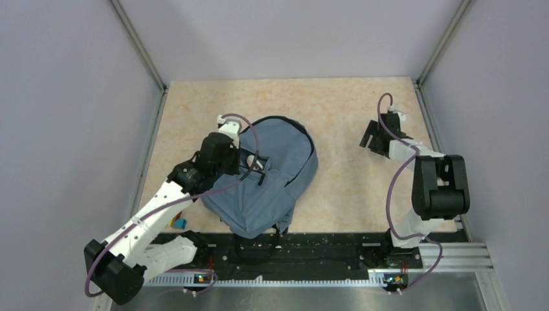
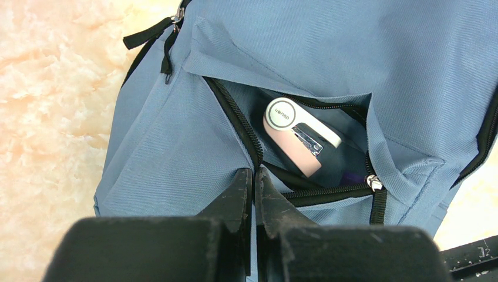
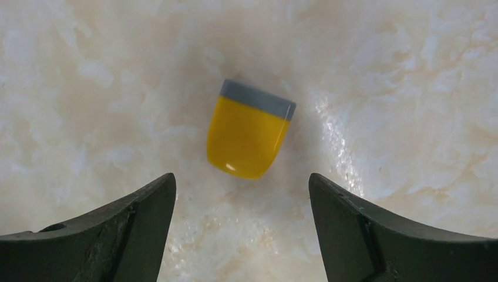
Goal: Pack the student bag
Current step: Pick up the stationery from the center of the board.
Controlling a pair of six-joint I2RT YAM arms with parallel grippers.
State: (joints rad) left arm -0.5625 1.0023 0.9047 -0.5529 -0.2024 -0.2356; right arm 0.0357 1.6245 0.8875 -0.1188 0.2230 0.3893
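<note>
**Bag left of centre; one tool shut, one spread**

Your left tool (image 2: 253, 179) is pressed together at the open front pocket (image 2: 329, 161) of the student bag (image 1: 278, 181), which lies left-centre on the table (image 1: 336, 123). Only that wrist view shows the pink stapler (image 2: 293, 134) inside. Your right tool (image 3: 241, 182) is spread, and only its wrist view shows the yellow block (image 3: 248, 132).

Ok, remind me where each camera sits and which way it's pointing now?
Top external: fixed above and behind the bases, looking down on the table; left arm and right arm show.
Left wrist: on the left arm, looking down into the open front pocket of the student bag holding a stapler; left gripper shut at bottom.
Right wrist: looking down at a yellow, grey-capped item on the table; right gripper open either side.
Shared: top and left wrist both show the bag.
</note>
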